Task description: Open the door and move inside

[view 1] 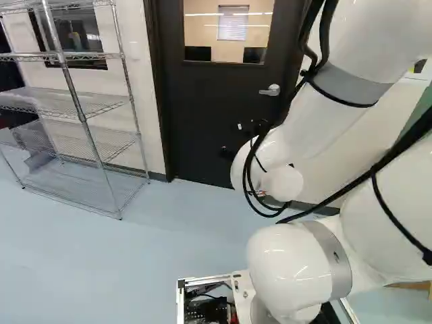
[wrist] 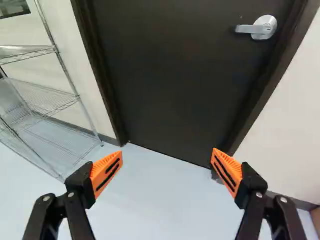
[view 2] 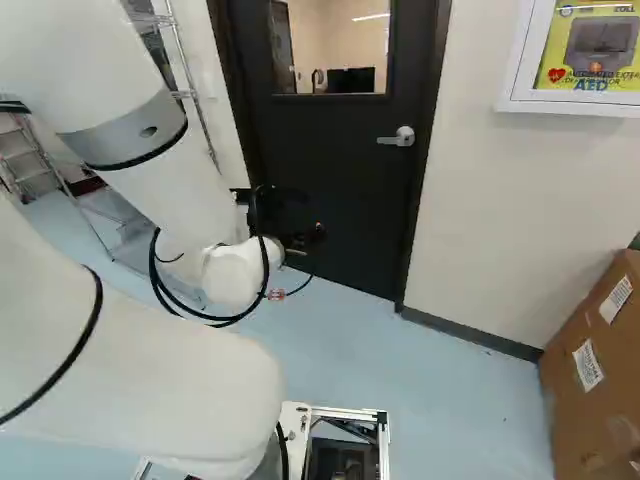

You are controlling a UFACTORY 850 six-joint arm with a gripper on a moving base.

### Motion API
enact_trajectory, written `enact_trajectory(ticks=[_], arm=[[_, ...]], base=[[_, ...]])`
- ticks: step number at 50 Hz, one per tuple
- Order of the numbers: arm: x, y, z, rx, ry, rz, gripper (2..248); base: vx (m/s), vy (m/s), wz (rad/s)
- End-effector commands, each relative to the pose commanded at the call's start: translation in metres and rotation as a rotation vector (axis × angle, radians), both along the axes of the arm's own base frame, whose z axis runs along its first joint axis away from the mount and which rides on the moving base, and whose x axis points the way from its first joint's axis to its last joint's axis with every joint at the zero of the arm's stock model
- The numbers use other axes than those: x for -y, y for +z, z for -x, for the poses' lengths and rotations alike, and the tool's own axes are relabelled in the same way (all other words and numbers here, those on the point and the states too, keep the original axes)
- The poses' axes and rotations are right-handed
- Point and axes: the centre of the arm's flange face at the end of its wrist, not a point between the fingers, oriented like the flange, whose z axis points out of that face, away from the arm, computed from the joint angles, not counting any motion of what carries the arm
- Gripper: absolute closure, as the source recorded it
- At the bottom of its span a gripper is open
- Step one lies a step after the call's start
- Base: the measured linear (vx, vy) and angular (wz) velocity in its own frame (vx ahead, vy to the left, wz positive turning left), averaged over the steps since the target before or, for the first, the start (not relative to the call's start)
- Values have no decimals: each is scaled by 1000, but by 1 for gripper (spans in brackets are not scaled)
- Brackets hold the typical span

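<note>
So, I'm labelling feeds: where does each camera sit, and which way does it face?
Left base view: on the base, behind the arm to its left, facing ahead at the door; arm right of middle.
Right base view: behind, to its right, likewise; arm left of middle.
Wrist view: on the wrist, looking along the open gripper to the door; fingers show.
All share the door's handle.
</note>
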Motion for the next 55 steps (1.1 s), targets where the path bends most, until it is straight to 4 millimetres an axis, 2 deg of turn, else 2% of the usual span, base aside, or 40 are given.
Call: enact_trajectory(ticks=[18, 55], arm=[[0, 0, 0, 0, 0, 0, 3], [0, 0, 0, 0, 0, 0, 3]], base=[[229, 60, -90], [165, 18, -323]])
